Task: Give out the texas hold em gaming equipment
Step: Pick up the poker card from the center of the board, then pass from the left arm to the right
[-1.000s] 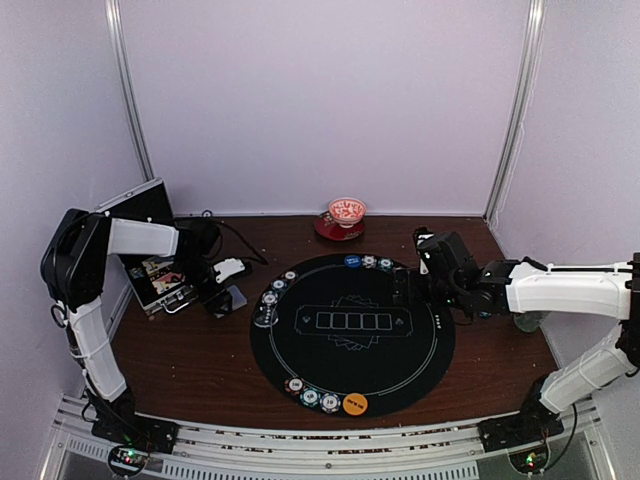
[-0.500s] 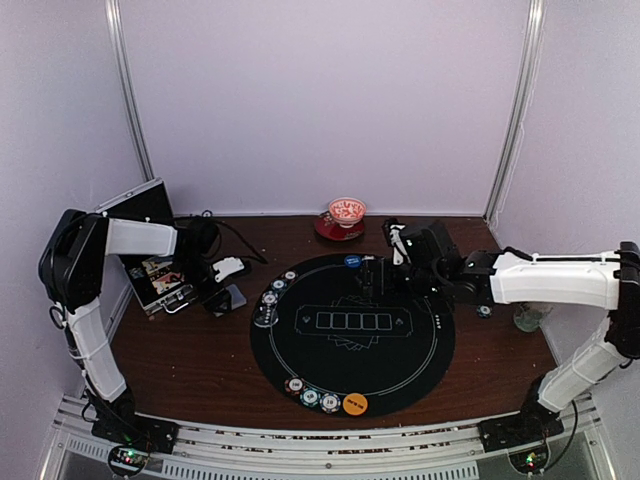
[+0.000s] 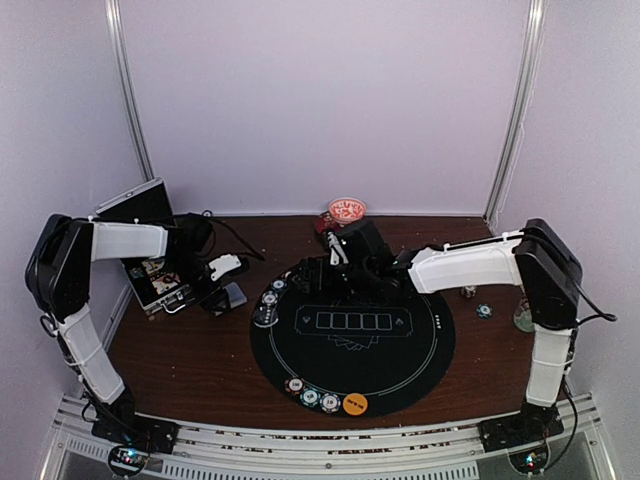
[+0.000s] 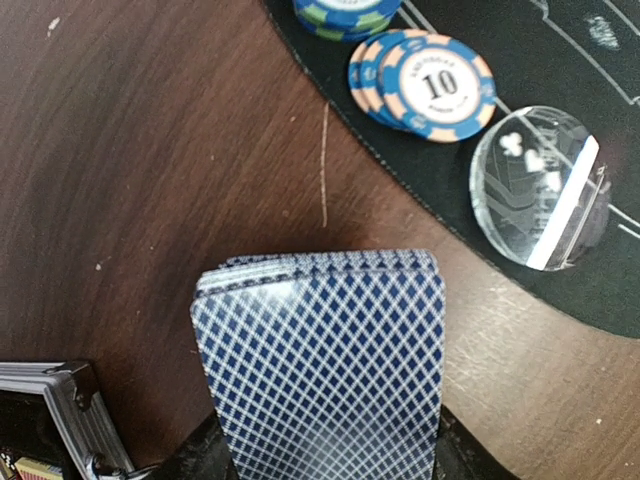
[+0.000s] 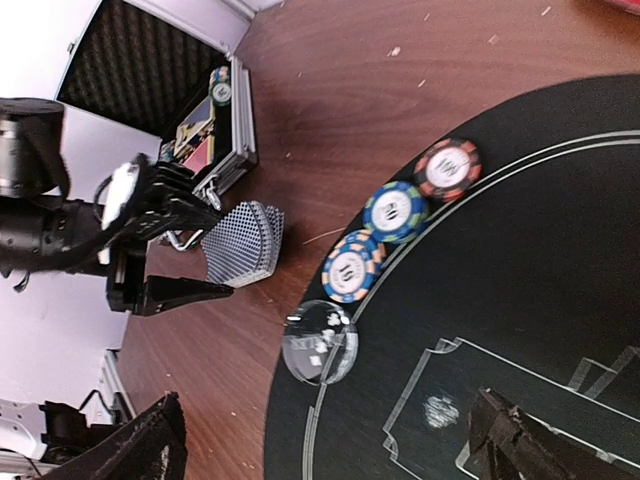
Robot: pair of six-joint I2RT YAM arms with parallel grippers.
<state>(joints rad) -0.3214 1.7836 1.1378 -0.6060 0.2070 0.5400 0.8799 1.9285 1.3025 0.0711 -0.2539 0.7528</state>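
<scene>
Finds right gripper (image 5: 328, 415) swung leftward over black mat (image 5: 520, 250) since earlier, jaws wide, empty. Finds left gripper (image 4: 325, 465) clamped on card deck (image 4: 320, 350), fingertips cut off below.

A lab test booth: plain white walls (image 3: 320, 100) enclosing a table (image 3: 200, 350).

Open case (image 5: 160, 90) crowds the card deck (image 5: 243, 243); chips (image 5: 395, 212) near.

The dark wooden table (image 3: 200, 350) carries a round black mat (image 3: 400, 362), an open case (image 3: 140, 205), a red saucer (image 3: 322, 224) and a stray chip (image 3: 484, 310).
</scene>
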